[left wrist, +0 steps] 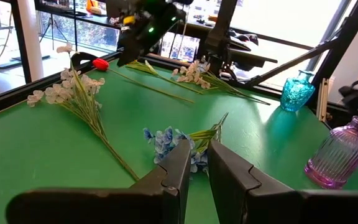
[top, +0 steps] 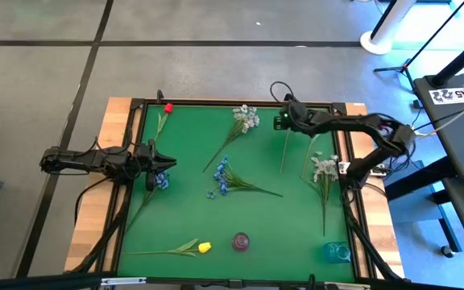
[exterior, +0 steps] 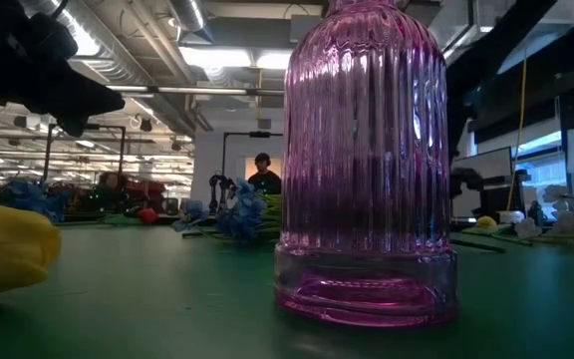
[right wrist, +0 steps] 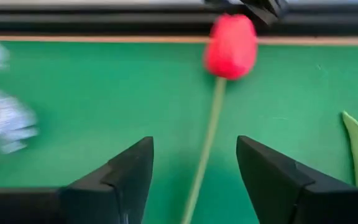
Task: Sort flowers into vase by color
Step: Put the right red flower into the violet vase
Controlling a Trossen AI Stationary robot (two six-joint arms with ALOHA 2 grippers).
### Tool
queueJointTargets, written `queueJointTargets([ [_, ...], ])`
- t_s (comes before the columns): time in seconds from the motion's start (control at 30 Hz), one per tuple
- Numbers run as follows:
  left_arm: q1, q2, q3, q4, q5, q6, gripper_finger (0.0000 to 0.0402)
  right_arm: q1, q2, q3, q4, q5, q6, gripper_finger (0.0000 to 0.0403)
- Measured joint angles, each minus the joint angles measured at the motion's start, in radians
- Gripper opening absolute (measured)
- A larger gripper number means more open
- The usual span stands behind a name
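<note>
- Flowers [top: 246, 119] are all lying loose on the green desk [top: 296, 225]; none is standing in a vase yet, so the sorting is looking barely begun.
- Nearest, along the front edge, a yellow tulip [top: 205, 246] is lying flat beside the pink vase [top: 240, 240], and the teal vase [top: 337, 251] is waiting in the right front corner.
- Midway back, a blue spray [top: 224, 179] is lying at the centre, a whitish spray [top: 323, 167] is lying to the right, and a second blue spray [top: 161, 182] is lying just beside the left tool [top: 159, 165].
- The left tool is hovering at the left edge with its fingers drawn narrow; nothing is showing between them, though I cannot tell whether a thin stem is pinched there.
- Farthest back, the right tool [right wrist: 194, 149] is standing wide over a red tulip [right wrist: 230, 37], with the stem running between its fingers and gripped by neither.
- The step in hand is probably the handling of this red tulip; picking it up is calling for closing squarely on the thin stem, lifting, carrying it forward, and tipping it stem-first into a narrow neck.
</note>
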Motion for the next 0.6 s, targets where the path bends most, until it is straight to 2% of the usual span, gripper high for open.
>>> queueJointTargets([
  [0.2, 0.0, 0.0, 0.0, 0.0, 0.0, 0.0, 0.0053, -0.056, 0.099, 0.02, 0.01, -0.011, -0.001, 0.0192],
  [0.6, 0.0, 0.0, 0.0, 0.0, 0.0, 0.0, 0.0053, -0.059, 0.16, 0.025, 0.124, -0.012, -0.082, 0.0089],
])
